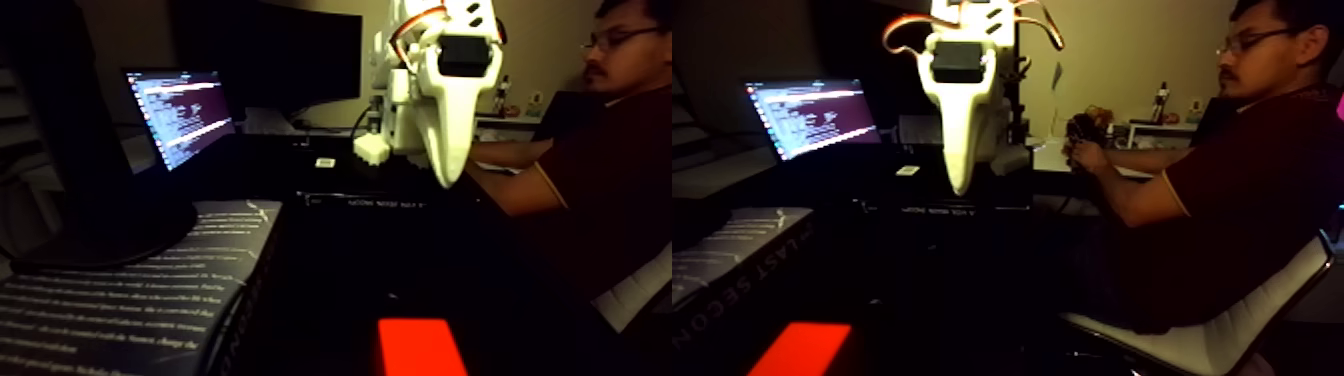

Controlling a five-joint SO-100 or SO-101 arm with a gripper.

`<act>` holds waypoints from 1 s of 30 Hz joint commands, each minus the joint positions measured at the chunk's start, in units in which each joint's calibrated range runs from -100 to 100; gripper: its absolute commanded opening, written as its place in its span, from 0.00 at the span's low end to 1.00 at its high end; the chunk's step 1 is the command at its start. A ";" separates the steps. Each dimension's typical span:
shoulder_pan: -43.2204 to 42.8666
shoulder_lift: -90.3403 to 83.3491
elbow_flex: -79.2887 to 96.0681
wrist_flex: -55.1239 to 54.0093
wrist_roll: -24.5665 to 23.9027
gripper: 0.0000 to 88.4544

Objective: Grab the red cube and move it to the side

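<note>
Red cube (420, 347) sits at the frame's bottom edge, well below the white claw (448, 180), which holds nothing; its opening I cannot tell. Lower squarely before closing.

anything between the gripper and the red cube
In the fixed view the stretch from the gripper down to the red cube is bare dark tabletop.
</note>
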 commanded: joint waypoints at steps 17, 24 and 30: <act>0.49 0.76 -0.54 -1.17 0.21 0.02; 0.57 12.27 -9.61 -2.35 1.45 0.02; 1.49 28.91 -16.51 -12.15 6.26 0.02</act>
